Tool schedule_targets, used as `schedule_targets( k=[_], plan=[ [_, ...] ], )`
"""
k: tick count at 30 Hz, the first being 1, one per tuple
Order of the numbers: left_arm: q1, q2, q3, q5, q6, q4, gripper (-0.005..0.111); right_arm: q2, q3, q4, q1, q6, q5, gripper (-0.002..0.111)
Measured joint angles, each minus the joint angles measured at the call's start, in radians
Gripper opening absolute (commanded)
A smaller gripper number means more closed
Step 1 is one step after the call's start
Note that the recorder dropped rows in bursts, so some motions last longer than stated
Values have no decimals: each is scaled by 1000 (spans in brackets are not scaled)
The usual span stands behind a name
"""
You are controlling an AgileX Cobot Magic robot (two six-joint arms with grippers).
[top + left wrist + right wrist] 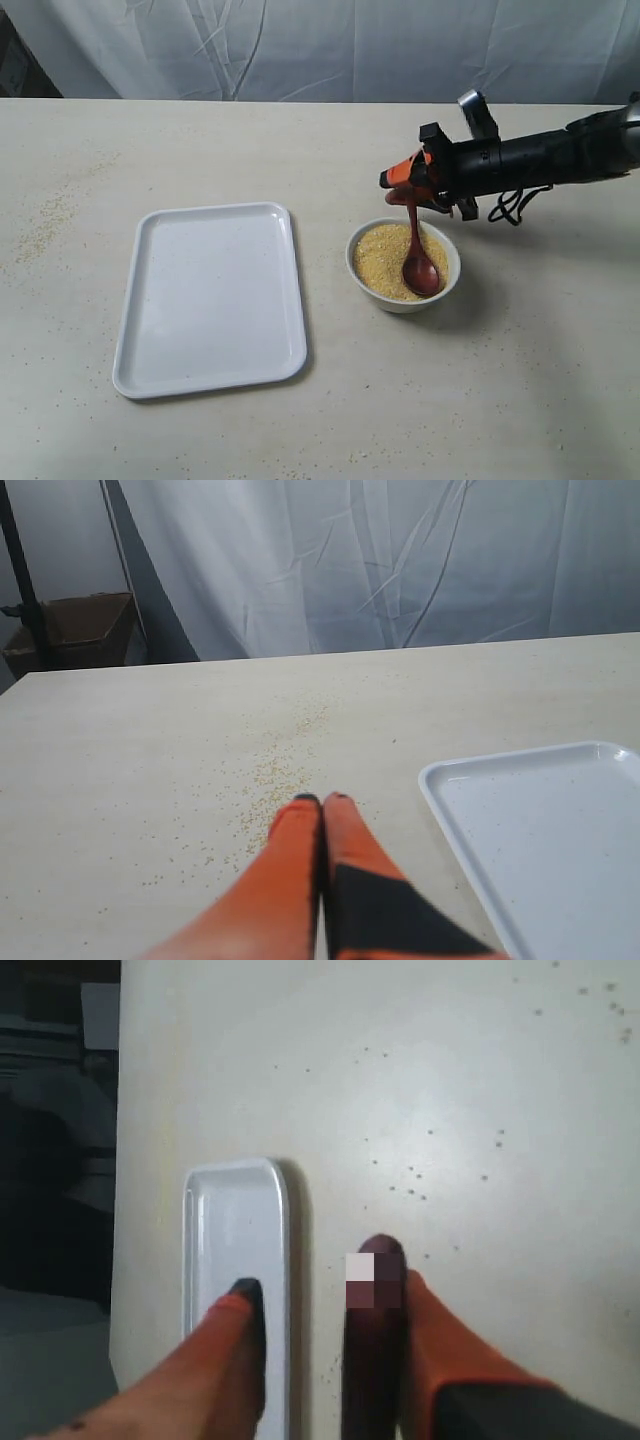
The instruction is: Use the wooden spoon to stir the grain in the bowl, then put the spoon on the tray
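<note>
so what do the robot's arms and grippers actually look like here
The right gripper has orange fingers with black tips, on a black tubular arm with black brackets and a loose loop of black cable beneath. The left gripper shows the same tapered orange fingers, one with a black panel; its arm is out of view.

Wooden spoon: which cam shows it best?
Exterior view. The whole wooden spoon shows there, handle in the right pincer, its oval end in the grain. Right wrist view shows only the handle end beside a finger. Left wrist view shows none of it.
</note>
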Motion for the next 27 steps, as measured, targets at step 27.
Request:
schedule_targets(
  k=[27],
  plan=[
    [0,0,0,0,0,0,0,-403,198,270,35,-659,-173,0]
  ],
)
